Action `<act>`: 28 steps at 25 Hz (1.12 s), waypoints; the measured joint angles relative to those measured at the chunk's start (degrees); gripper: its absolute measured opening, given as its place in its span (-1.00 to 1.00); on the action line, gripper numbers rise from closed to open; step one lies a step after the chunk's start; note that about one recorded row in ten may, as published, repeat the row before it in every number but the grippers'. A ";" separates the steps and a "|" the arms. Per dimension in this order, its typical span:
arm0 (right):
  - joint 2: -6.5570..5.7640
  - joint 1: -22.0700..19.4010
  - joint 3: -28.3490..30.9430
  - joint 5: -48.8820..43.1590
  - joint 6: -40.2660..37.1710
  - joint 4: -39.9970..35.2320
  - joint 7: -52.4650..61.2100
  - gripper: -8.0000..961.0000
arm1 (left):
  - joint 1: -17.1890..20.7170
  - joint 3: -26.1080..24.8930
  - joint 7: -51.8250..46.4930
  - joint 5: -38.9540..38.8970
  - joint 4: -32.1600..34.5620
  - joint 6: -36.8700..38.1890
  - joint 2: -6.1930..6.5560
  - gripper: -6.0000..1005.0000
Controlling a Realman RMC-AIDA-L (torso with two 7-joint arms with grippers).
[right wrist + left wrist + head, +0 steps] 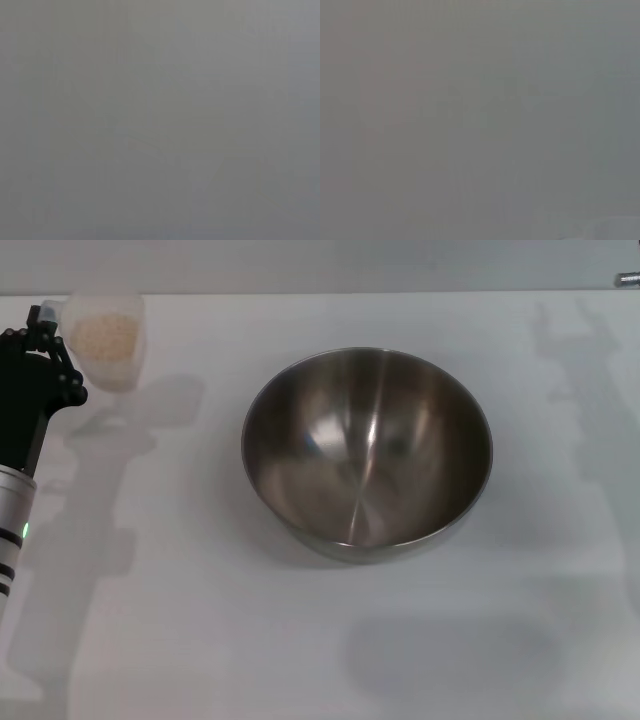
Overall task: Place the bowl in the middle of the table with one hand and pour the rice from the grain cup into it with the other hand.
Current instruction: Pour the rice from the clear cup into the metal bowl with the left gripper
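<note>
**A:** We are looking down at a plain white matte surface point(300, 640) that is filling nearly the whole head view.

**B:** Along the far edge we are seeing a pale grey strip point(330, 265). A small metal piece point(628, 279) is poking in at the far right corner.

**A:** Soft grey shadows are falling across the white. Both wrist views are showing us only flat grey.

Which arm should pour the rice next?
Left. The left gripper is at the small clear plastic grain cup of rice, left of the empty stainless-steel bowl; only a small tip of the right arm shows.
</note>
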 joint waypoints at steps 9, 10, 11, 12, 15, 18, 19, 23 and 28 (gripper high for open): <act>0.45 -2.19 -2.23 -0.31 -0.70 -0.70 -0.08 0.11 | 0.56 0.92 3.91 0.47 -0.04 3.84 0.01 -0.96; 0.47 -2.85 -2.33 -0.33 -0.74 -0.71 0.09 0.11 | 0.58 1.67 6.84 0.49 -0.05 5.05 0.01 -0.96; 0.47 -2.85 -2.33 -0.33 -0.74 -0.71 0.09 0.11 | 0.55 2.19 8.78 0.48 -0.05 5.63 0.00 -0.96; 0.48 -3.16 -2.33 -0.33 -0.75 -0.71 0.18 0.11 | 0.55 2.19 8.78 0.48 -0.05 5.63 0.00 -0.96; 0.55 -3.87 -2.66 -0.34 -0.78 -0.71 0.23 0.11 | -0.17 4.07 16.73 0.53 -0.06 6.40 -0.14 -0.96; 0.63 -4.47 -2.97 -0.35 -0.79 -0.69 0.25 0.11 | -1.61 6.19 27.02 0.53 -0.49 6.16 -0.32 -0.96; 0.65 -4.63 -2.98 -0.35 -0.79 -0.68 0.29 0.11 | -1.98 7.12 30.21 0.52 -0.87 5.96 -0.32 -0.96; 0.68 -5.07 -3.03 -0.34 -0.79 -0.75 0.41 0.11 | -2.95 10.73 46.39 0.52 -3.45 5.00 -0.34 -0.96; 0.67 -4.91 -3.05 -0.21 -0.79 -1.51 0.43 0.11 | -3.34 16.13 68.20 0.53 -7.68 3.27 -0.40 -0.96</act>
